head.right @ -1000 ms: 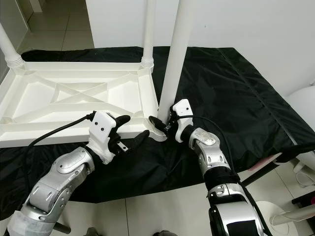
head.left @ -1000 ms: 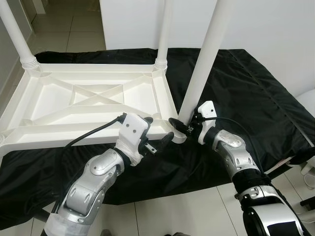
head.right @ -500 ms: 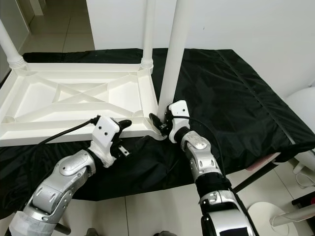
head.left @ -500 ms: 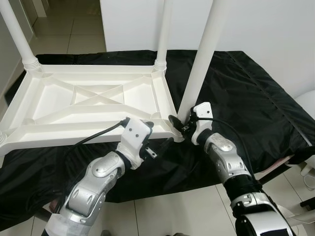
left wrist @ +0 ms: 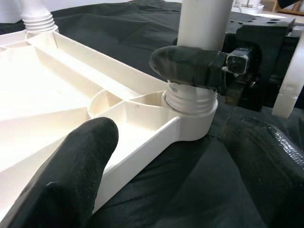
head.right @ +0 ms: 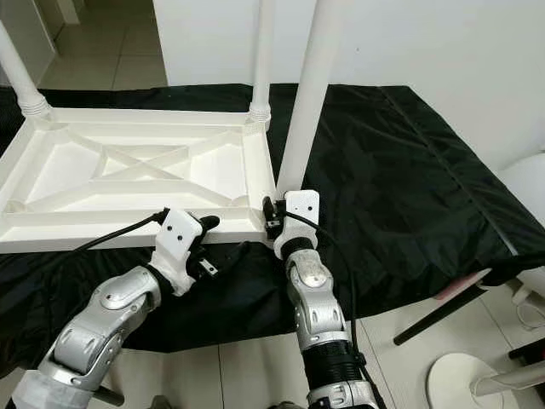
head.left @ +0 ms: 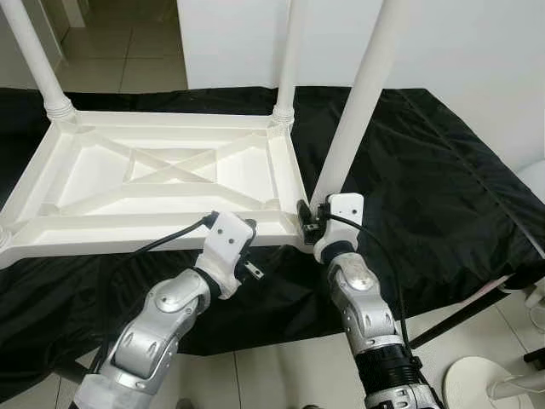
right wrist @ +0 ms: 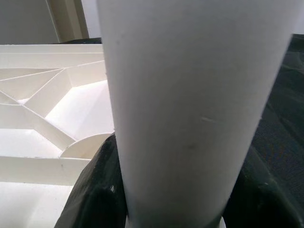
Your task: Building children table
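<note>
An upturned white plastic children's table top (head.left: 162, 175), ribbed underneath with a crossed brace, lies on a black cloth (head.left: 426, 170) spread over a raised surface, with pale floor tiles (head.left: 281, 375) below its near edge. Two white cylindrical plastic legs already stand upright in the far corner sockets, one at the far left (head.left: 30, 51) and one at the far right (head.left: 288, 60). My right gripper (head.left: 308, 223) sits at the near right corner of the top, its two black fingers (left wrist: 187, 64) closed around the base of a third white cylindrical leg (head.left: 358, 94), just above the threaded collar where that leg meets the round corner socket (left wrist: 190, 121); the leg rises almost upright, leaning slightly to my right. In the right wrist view the leg's white shaft (right wrist: 190, 109) runs straight up in front of the camera, with a black finger (right wrist: 97, 190) pressed against its side. My left gripper (head.left: 243, 247) rests at the near rim of the table top, just to the left of that same corner; one black finger (left wrist: 66, 175) lies on the rim of the white frame, the fingers are parted, and they hold nothing. The two grippers are near each other, not touching
</note>
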You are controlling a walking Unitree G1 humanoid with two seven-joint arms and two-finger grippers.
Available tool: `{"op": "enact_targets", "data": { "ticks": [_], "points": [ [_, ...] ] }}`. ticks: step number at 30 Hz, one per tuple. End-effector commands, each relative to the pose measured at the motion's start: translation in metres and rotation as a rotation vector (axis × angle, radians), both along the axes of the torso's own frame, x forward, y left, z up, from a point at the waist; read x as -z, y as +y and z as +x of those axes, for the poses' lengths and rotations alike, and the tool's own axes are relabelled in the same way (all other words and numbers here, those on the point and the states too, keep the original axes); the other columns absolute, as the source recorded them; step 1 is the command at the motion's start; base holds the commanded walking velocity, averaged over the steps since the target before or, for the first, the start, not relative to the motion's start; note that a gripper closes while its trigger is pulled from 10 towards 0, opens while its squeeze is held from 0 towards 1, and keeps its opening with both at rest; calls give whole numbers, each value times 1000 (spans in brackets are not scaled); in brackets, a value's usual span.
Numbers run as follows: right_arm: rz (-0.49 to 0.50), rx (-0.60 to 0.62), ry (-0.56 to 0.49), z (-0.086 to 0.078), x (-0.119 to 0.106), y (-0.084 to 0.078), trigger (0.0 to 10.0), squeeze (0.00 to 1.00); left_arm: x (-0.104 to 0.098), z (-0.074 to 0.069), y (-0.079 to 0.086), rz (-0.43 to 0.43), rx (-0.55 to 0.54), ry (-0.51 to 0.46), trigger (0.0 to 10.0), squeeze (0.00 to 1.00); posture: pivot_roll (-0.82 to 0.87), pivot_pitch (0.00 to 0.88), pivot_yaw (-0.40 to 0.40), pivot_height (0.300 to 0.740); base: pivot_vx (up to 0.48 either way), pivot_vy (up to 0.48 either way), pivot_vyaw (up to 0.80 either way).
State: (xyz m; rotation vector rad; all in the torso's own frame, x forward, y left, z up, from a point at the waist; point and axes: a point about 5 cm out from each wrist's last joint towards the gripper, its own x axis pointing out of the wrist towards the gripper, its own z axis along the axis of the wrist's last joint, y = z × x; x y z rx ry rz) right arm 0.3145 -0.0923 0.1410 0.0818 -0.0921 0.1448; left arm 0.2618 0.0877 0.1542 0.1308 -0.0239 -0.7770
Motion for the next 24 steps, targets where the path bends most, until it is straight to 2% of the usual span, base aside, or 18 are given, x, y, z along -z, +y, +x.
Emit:
{"op": "enact_targets", "data": {
  "ticks": [1,2,3,7,11,12,17,19,20,22,24],
  "points": [
    [8,24,73,-4,15,-4,10000,0,1,-1,-1,14,56,0,10000,0,2,48,-29,740,0,0,0],
    [8,14,63,-6,14,-4,10000,478,1,-1,-1,15,58,-2,10000,0,1,48,-29,740,0,0,0],
    [19,-3,53,-7,12,-3,10000,1000,0,-1,0,16,60,-3,10000,0,1,48,-28,740,0,0,0],
    [41,-34,26,-8,8,-3,10000,1000,0,-1,0,14,61,-4,10000,0,1,48,-28,740,0,0,0],
    [10,-64,0,-6,-2,-14,10000,1000,-1,-3,-1,11,67,-10,10000,0,-1,48,-30,740,0,0,0],
    [-13,-109,-7,-5,-5,-18,10000,0,-1,-3,-1,12,68,-12,10000,0,-2,47,-31,740,0,0,0],
    [-34,-164,-21,-3,-7,-22,10000,0,-1,-2,-1,13,69,-13,10000,0,-3,46,-30,740,0,0,0],
    [-75,-257,-26,2,-8,-30,10000,0,-2,-3,-2,12,75,-16,10000,0,-5,45,-28,740,0,0,0],
    [-75,-257,-26,2,-8,-30,10000,0,-2,-3,-2,12,75,-16,10000,0,-5,45,-28,740,0,0,0],
    [-110,-372,-26,6,-7,-33,10000,0,-4,-3,-2,12,79,-20,10000,0,-6,44,-25,740,0,0,0],
    [-125,-415,-26,8,-7,-33,10000,0,-4,-2,-2,13,80,-22,10000,0,-7,43,-23,740,0,0,0]
  ]
}}
